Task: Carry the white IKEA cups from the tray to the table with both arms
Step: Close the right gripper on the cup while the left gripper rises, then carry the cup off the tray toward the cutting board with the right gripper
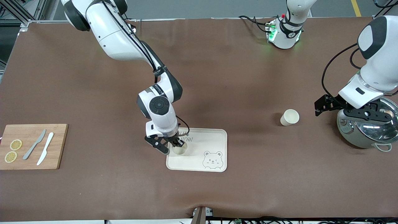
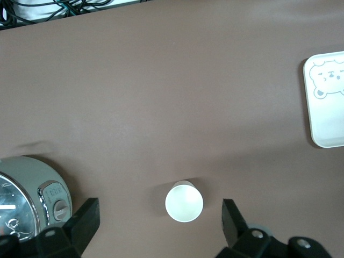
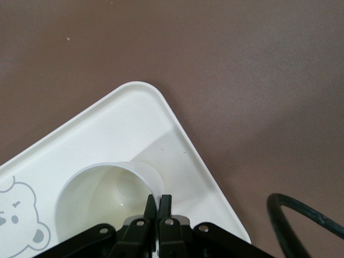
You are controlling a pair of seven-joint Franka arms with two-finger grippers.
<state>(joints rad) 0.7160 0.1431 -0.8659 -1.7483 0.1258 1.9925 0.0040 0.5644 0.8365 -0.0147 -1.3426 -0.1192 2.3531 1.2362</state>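
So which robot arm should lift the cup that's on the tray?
The right arm. The right gripper is already shut on the rim of the cup on the tray. The left gripper hangs open toward its own end of the table, near the other cup on the table.

Even, diffuse overhead light fills all three views, bright without harshness. The matte brown surface (image 1: 236,93) shows soft, faint shadows: one beside the small cream-white cup (image 1: 289,117) right of centre in the front frame, another under the white jointed right arm (image 1: 130,46). The glass-lidded grey-green pot (image 1: 367,130) at right carries bright glare. The black jaws along the bottom of both wrist frames look slightly soft.
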